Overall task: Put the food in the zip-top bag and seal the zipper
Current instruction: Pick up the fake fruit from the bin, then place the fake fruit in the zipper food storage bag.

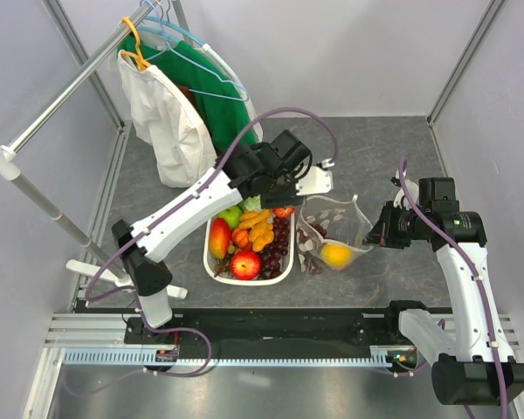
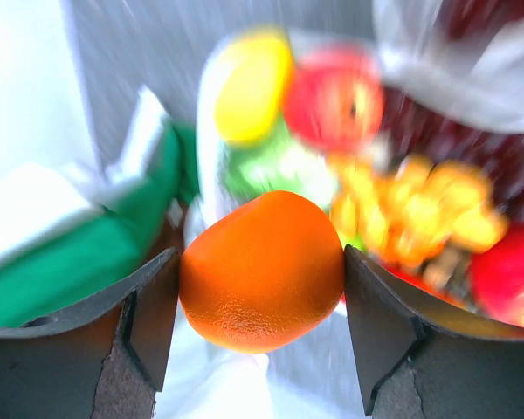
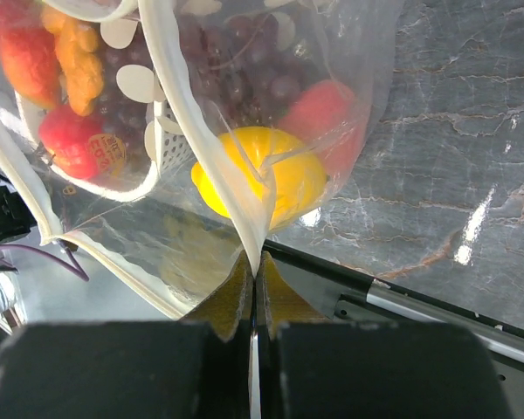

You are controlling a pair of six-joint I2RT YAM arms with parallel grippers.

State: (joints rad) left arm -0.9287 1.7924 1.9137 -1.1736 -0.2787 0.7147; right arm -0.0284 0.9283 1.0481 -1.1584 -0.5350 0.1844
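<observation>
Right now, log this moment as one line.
left gripper: shut on orange | right gripper: shut on zip-top bag edge | in bag: lemon, grapes | mouth open

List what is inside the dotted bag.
Inside the zip-top bag: a yellow lemon, dark grapes and a red fruit, seen through the plastic. Anything lying beneath them is covered.

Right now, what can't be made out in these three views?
- Left wrist: fruit behind the orange in the left gripper is motion-blurred; types unclear.
- Top view: that orange and the grip are hidden under the arm.
- Right wrist: the zipper of the zip-top bag runs off the top edge; far end unseen.
- Top view: the right gripper pinch on the bag is too small to read.
</observation>
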